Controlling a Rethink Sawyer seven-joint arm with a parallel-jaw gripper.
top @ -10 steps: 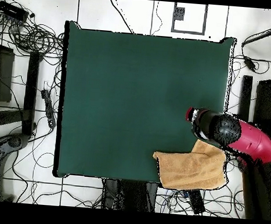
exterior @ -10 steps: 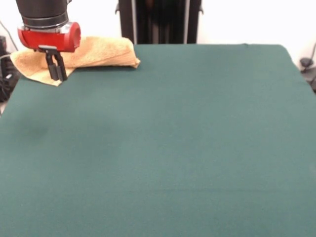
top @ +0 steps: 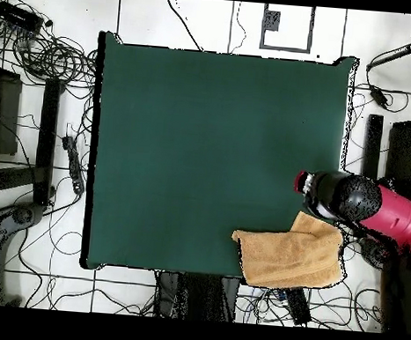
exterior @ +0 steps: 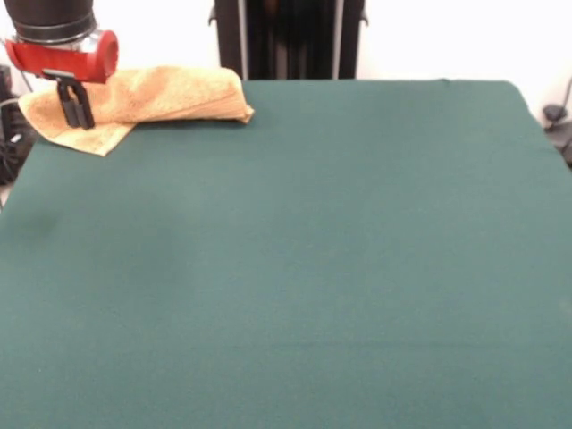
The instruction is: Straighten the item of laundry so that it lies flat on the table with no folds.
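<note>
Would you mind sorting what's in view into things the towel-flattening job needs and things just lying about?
Job:
towel, bunched at the table's corner
table
gripper

Lying about:
cables on the floor
pedestal

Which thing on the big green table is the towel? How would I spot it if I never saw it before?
Find the big dark green table. In the front view, look at its far left corner, just below the red and black gripper. The towel is the small orange-tan fuzzy cloth there, folded over and hanging partly off the edge, the only cloth on the green.
</note>
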